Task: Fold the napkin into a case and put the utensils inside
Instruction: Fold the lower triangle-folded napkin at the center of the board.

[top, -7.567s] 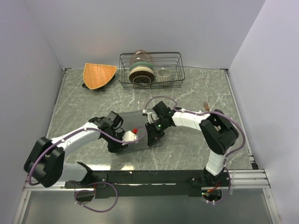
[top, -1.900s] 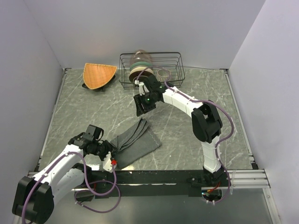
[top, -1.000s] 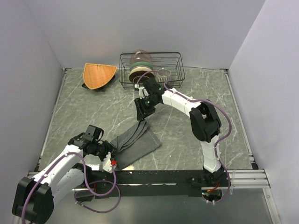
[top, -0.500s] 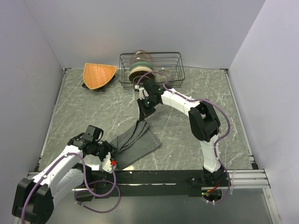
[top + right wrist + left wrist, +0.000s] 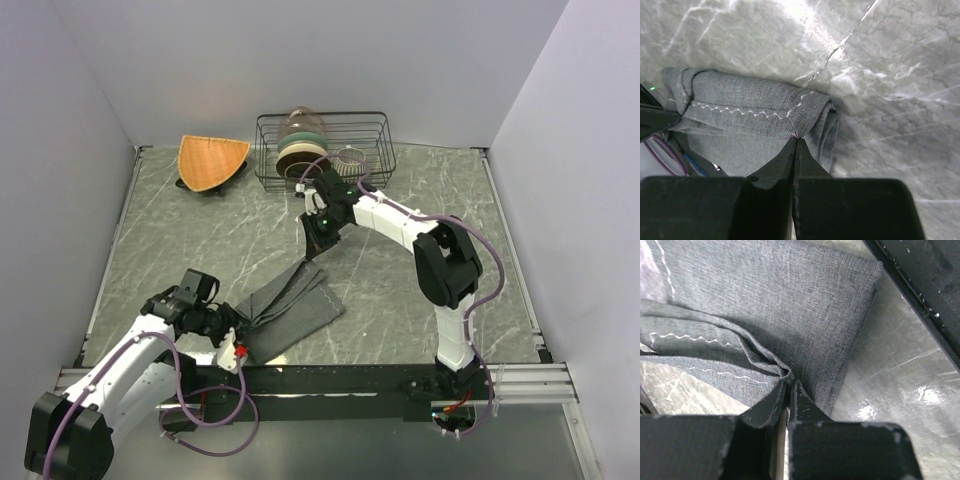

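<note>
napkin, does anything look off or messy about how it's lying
Yes. The napkin lies askew, bunched into uneven rolled layers instead of a flat fold. The left gripper pinches its near end and the right gripper its far end, both shut on cloth.

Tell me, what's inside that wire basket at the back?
The wire basket holds dishes standing on edge and a small pale cup; whatever lies behind the dishes is hidden.

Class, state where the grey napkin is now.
Top view: the napkin lies front-left of centre, its near corner pinched by the left gripper, its far corner by the right gripper.
</note>
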{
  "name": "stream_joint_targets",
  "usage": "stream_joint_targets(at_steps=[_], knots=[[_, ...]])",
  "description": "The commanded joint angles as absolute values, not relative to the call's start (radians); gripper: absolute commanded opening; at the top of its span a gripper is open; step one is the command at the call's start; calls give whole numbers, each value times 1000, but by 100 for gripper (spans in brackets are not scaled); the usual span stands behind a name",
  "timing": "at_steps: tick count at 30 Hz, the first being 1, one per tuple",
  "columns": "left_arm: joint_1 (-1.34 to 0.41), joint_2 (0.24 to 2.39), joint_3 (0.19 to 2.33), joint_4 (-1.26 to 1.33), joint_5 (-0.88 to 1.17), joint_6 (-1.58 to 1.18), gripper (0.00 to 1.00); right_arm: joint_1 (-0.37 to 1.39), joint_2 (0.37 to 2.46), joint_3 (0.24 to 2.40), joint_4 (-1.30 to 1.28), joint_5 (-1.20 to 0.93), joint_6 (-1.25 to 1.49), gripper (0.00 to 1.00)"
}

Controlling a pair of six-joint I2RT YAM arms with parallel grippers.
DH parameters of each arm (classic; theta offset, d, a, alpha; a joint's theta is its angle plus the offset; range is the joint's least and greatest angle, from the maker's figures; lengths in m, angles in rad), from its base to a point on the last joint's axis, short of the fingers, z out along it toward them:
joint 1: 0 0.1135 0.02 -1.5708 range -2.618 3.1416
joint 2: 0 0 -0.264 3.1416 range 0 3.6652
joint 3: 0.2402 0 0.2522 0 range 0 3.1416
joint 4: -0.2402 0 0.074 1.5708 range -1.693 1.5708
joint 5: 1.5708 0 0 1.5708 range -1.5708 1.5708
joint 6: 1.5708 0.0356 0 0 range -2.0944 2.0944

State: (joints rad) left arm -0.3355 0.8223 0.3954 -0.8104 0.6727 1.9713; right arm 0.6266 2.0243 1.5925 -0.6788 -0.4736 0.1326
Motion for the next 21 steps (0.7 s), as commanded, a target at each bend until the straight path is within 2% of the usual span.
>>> stream_joint_targets(at_steps=[1, 21], knots=[[-339, 796, 437, -890, 770, 2255, 1, 618, 1918, 1568, -670, -498, 117, 0], [-339, 814, 459, -1054, 851, 2385, 3, 617, 1887, 1444, -744, -439, 20, 0]])
